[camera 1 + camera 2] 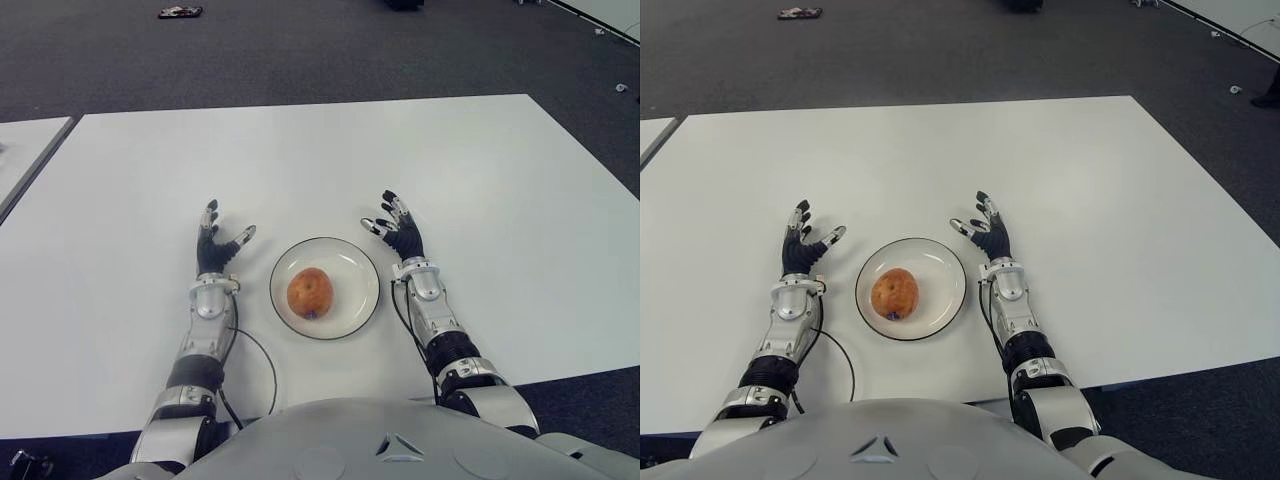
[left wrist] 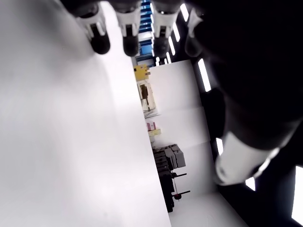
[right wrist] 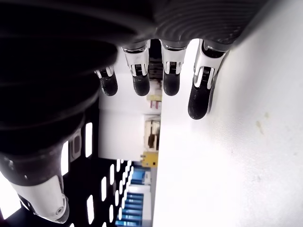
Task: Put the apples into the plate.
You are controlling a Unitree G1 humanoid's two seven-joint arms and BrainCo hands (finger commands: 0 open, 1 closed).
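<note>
Reddish-orange apple (image 1: pixel 310 293) (purple sticker low) sits in white, dark-rimmed plate (image 1: pixel 353 260).

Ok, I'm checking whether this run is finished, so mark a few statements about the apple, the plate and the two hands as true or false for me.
1. The reddish-orange apple lies inside the round white plate with a dark rim. True.
2. The left hand grips the apple. False: its fingers are spread and hold nothing; it shows on the plate's left.
3. The right hand is open and empty on the plate's right. True.
4. A second apple waits on the white table. False: only the one apple shows, and it is on the plate.
5. The plate sits between the two hands. True.
</note>
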